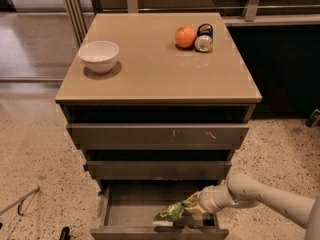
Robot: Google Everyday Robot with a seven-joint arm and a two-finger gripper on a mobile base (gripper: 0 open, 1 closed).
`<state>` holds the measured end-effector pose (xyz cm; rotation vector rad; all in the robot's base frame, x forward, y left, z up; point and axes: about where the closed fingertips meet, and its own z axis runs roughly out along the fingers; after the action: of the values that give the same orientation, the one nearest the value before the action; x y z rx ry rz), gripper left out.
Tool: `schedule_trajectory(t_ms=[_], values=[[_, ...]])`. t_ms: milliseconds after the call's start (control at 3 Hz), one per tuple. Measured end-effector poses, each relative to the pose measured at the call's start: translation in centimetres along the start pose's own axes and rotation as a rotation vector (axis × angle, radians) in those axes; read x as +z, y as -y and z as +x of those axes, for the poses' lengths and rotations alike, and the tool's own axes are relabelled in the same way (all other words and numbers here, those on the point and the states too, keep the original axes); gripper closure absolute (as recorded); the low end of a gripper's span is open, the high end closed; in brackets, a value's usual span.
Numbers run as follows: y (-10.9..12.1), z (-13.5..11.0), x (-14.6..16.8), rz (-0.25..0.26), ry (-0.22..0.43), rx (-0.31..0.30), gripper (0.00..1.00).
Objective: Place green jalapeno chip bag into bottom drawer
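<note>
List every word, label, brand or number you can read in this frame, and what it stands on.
No text can be read.
green jalapeno chip bag, gripped by the hand over the bottom drawer: print too blurred to read.
can on the cabinet top: label too blurred to read.

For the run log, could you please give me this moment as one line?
tool: over open bottom drawer, holding green jalapeno chip bag | bag: not yet released | countertop: bowl, orange

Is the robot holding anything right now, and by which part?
The pincer, low over the open bottom drawer, holds the green jalapeno chip bag by the end nearest the arm.
</note>
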<state>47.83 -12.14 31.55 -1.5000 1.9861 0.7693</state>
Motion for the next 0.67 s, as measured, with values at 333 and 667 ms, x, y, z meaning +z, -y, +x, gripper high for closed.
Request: schedule_trajectory(t_ms=[333,667], values=[[0.0,0.4,1.0,-0.019,0.002,-0.031,1.0],[1.1,1.5,3.0,-0.014,0.022,-0.084,1.0]])
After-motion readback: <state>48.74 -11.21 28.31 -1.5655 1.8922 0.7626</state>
